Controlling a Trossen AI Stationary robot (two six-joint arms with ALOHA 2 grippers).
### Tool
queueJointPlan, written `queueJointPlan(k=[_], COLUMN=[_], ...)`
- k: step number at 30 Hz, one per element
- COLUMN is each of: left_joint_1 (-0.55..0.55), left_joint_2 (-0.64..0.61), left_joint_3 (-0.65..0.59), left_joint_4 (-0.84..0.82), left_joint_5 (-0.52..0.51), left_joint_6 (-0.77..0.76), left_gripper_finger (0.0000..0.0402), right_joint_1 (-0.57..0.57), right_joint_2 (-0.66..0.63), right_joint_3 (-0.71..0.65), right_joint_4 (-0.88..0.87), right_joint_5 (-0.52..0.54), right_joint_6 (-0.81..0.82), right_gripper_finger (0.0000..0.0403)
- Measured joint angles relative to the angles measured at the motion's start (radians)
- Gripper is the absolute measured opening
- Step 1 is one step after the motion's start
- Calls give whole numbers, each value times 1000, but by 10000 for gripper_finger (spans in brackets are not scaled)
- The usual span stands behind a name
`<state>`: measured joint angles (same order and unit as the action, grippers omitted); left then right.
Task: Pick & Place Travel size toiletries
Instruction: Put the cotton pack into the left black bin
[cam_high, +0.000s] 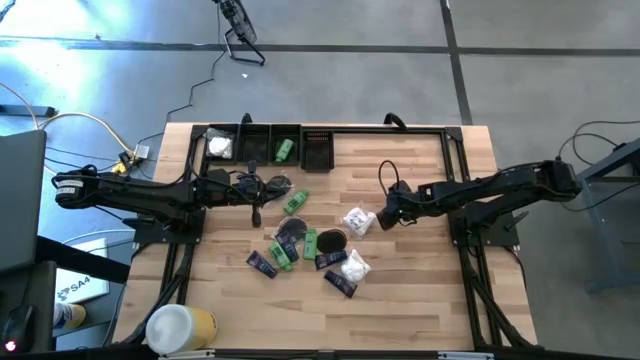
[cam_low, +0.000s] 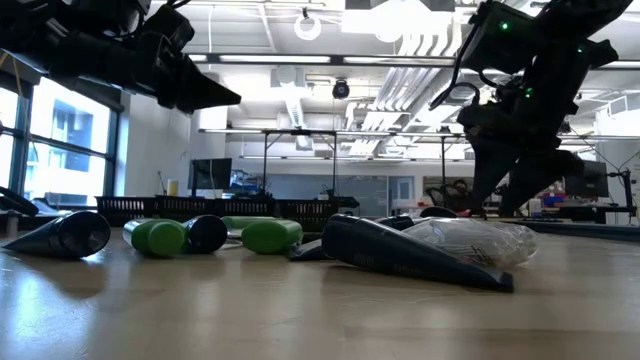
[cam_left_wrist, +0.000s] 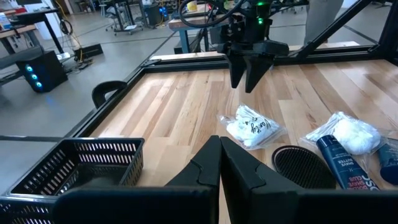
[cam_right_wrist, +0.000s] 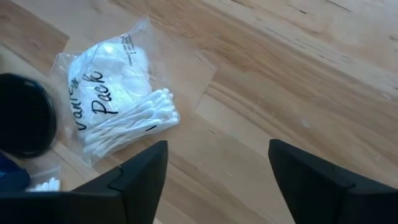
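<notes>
The toiletries lie scattered on the middle of the wooden table: green bottles (cam_high: 295, 203), dark tubes (cam_high: 262, 264), round black discs (cam_high: 331, 240) and white wrapped packets (cam_high: 358, 221). My right gripper (cam_right_wrist: 217, 149) is open and hovers just to the right of one white packet (cam_right_wrist: 118, 99), which holds cotton swabs and lies flat on the wood. Touching nothing, my left gripper (cam_left_wrist: 219, 146) is shut and held above the table left of the pile (cam_high: 262, 195), near the baskets. A black disc (cam_left_wrist: 301, 165) lies beside that packet.
Four black baskets stand along the far edge: one holds a white packet (cam_high: 222, 145), one a green bottle (cam_high: 285, 150), and two show nothing inside. A large white-and-yellow cylinder (cam_high: 180, 328) lies at the near left corner. Bare wood shows right of the pile.
</notes>
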<state>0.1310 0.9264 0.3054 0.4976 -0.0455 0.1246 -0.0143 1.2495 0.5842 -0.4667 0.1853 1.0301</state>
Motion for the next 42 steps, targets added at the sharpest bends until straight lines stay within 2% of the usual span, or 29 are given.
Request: queueJointPlan(k=[5, 10, 15, 23, 28, 34, 42], left_joint_1=[0, 0, 0, 0, 0, 0, 0], left_joint_2=[0, 0, 0, 0, 0, 0, 0], left_joint_3=[0, 0, 0, 0, 0, 0, 0], left_joint_4=[0, 0, 0, 0, 0, -1, -2], left_joint_5=[0, 0, 0, 0, 0, 0, 0], left_joint_6=[2, 2, 2, 0, -1, -2, -4], left_gripper_finger=[3, 3, 3, 3, 3, 3, 3], right_joint_1=[1, -8, -30, -61, -60, -60, -61], right_joint_2=[0, 0, 0, 1, 40, 143, 200], right_joint_3=[0, 0, 0, 0, 0, 0, 0], right_joint_4=[19, 56, 60, 118, 159, 265, 309], right_joint_5=[-10, -101, -105, -110, -111, -108, -158], right_joint_6=[-50, 34, 89, 55, 47, 35, 12], right_gripper_finger=[281, 278, 278, 278, 278, 278, 278])
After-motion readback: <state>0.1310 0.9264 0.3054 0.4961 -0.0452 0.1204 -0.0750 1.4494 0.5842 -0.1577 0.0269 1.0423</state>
